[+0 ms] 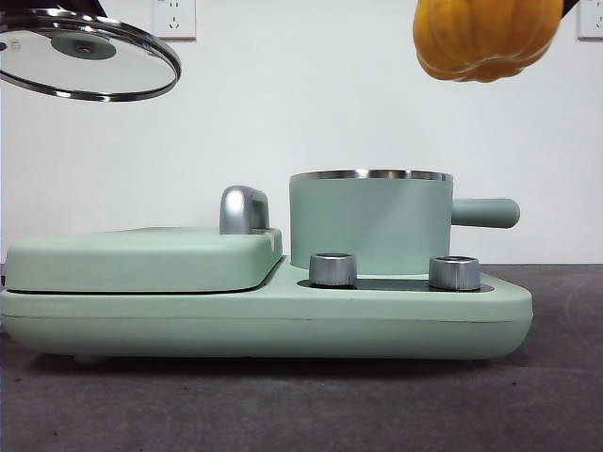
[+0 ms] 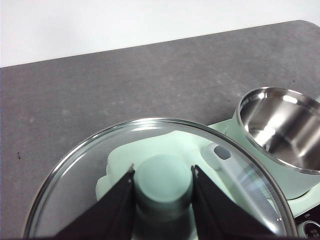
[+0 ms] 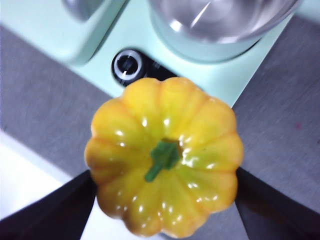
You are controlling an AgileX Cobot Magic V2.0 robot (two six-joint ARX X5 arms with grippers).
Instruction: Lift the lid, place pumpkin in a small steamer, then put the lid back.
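Left end effector (image 2: 162, 182) grips the round clear glass lid (image 1: 85, 54) by its knob; right end effector (image 3: 162, 187) clasps the glossy yellow-orange ribbed pumpkin (image 3: 164, 161) above the open mint-green cylindrical steamer (image 1: 370, 221).

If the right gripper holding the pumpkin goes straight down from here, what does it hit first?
Probably bare table or the appliance's mint-green base, not the mint-green cylindrical steamer pot: the glossy yellow-orange ribbed pumpkin in the right gripper hangs off to its handle side. Depth is unclear.

Flat, matte black, tapering fingers (image 2: 117, 210) on both grippers
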